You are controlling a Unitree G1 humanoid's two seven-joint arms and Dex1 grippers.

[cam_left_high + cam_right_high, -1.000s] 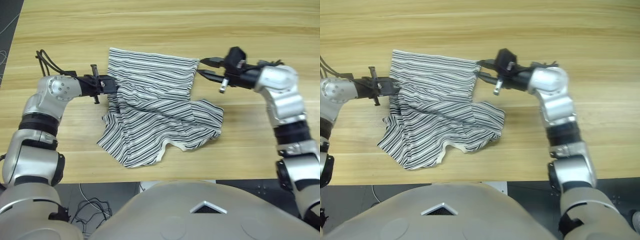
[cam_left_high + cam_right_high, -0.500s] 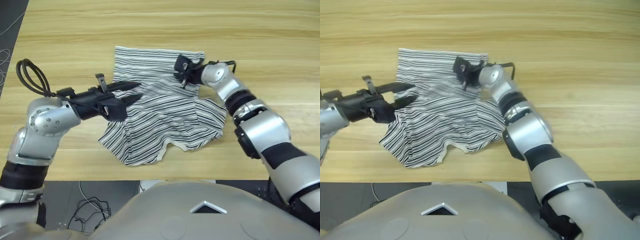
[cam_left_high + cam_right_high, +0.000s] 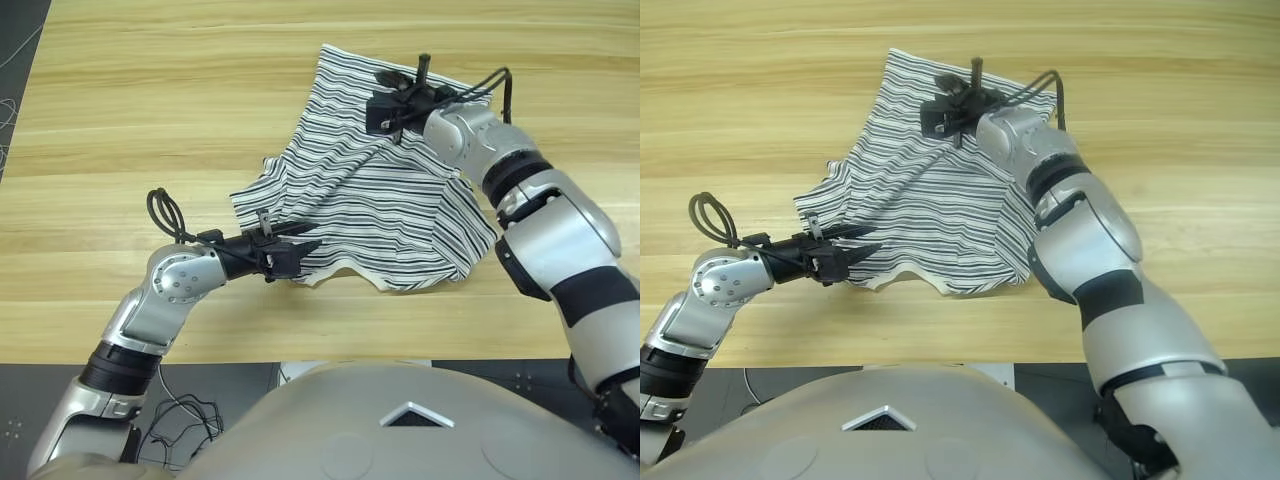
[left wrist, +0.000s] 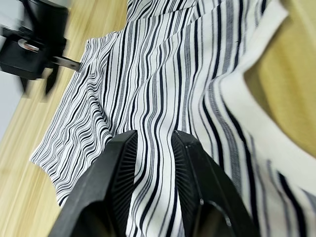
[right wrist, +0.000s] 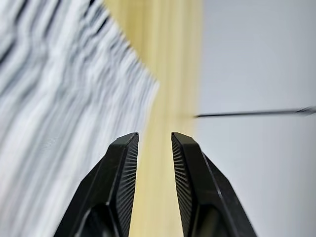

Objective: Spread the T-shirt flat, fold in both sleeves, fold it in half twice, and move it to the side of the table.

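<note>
The black-and-white striped T-shirt (image 3: 380, 195) lies crumpled on the wooden table (image 3: 140, 100), with a taut crease running across it from far right to near left. My left gripper (image 3: 306, 244) is at the shirt's near-left hem, low over the table. Its fingers are apart, and striped cloth (image 4: 148, 94) and the white hem band lie just ahead of its tips (image 4: 153, 134). My right gripper (image 3: 386, 88) hovers over the shirt's far edge. In the right wrist view its fingers (image 5: 123, 168) stand apart with nothing between them, the shirt (image 5: 54, 98) off to one side.
The table's near edge (image 3: 300, 360) runs just in front of the left arm, with dark floor and cables (image 3: 175, 410) below. Bare wood stretches to the left and far side of the shirt. Dark floor (image 3: 18, 60) shows past the table's left edge.
The head view has not shifted. The shirt now lies stretched farther back and right. My right gripper has moved to its far edge; my left gripper has moved to the near hem.
</note>
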